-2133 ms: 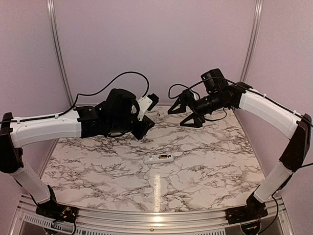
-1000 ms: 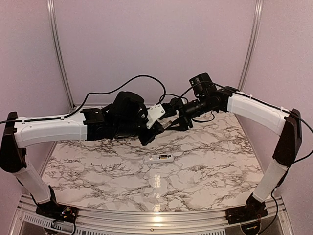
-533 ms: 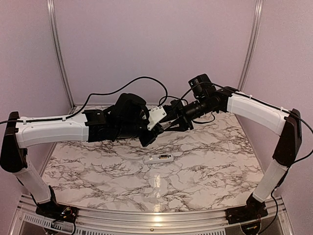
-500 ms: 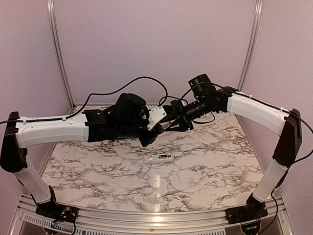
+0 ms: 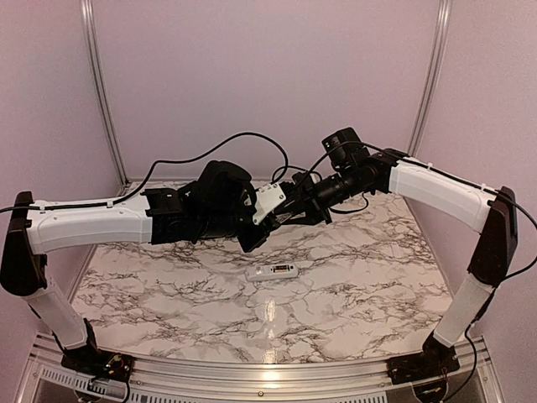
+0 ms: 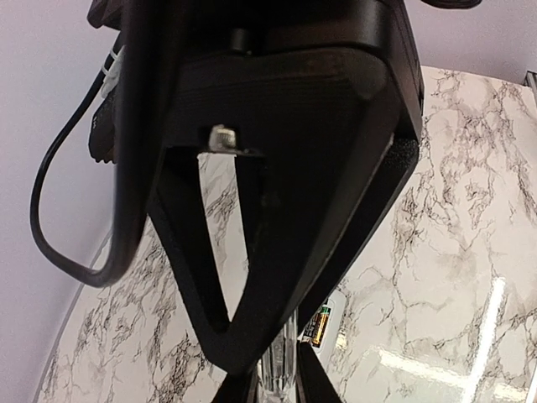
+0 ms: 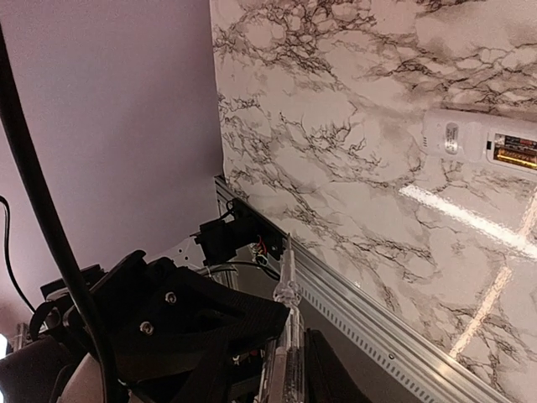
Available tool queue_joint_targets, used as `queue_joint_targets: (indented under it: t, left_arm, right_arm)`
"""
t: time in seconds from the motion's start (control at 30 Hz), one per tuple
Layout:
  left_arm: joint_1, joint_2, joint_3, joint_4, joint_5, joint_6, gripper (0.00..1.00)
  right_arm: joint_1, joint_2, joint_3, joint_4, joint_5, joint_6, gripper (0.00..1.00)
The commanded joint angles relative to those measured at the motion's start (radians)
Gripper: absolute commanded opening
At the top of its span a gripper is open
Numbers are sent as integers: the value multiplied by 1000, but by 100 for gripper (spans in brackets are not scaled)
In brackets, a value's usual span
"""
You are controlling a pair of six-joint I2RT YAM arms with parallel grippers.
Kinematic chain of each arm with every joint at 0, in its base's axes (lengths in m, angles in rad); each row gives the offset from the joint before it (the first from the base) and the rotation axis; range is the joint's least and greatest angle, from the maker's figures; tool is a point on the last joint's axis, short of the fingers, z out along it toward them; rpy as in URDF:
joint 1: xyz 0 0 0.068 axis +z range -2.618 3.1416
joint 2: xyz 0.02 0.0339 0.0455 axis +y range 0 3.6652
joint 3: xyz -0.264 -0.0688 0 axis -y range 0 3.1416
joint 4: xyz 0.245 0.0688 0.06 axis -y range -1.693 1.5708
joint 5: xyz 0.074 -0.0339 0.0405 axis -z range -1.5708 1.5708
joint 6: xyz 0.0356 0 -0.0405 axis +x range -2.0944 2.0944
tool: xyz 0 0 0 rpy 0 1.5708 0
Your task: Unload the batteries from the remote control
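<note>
The white remote control point(image 5: 273, 270) lies flat on the marble table point(image 5: 168, 294), back open, with a gold-and-black battery point(image 6: 321, 323) in its bay; it shows again as the remote control point(image 7: 470, 138) in the right wrist view. Both arms meet in the air above and behind it. My left gripper point(image 6: 277, 382) is shut on a clear pen-like tool point(image 6: 278, 369). My right gripper point(image 7: 285, 374) faces it, its fingers close on either side of the same tool point(image 7: 286, 290). Whether they press on the tool does not show. In the top view the left gripper point(image 5: 262, 225) and right gripper point(image 5: 290, 208) nearly touch.
The right gripper's black body point(image 6: 285, 168) fills most of the left wrist view. A metal rail point(image 5: 252, 369) runs along the table's near edge, and lilac walls point(image 5: 268, 75) close in the back and sides. Loose cables point(image 5: 243, 138) arch over both wrists.
The right arm swung left to meet the left gripper, and its jaws narrowed around the clear tool. The left arm edged right. The remote has not moved.
</note>
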Motion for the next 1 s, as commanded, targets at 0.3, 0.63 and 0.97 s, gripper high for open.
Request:
queue_joint_targets:
  t: [0.3, 0.63, 0.97]
  left_arm:
    - [-8, -11, 9, 22, -16, 24, 7]
    - [-8, -19, 3, 35, -67, 15, 25]
    - [-8, -168, -137, 49, -184, -35, 80]
  right_arm:
    - [22, 26, 33, -41, 33, -40, 18]
    - [22, 24, 38, -52, 35, -53, 0]
    - [-5, -19, 77, -63, 125, -125, 0]
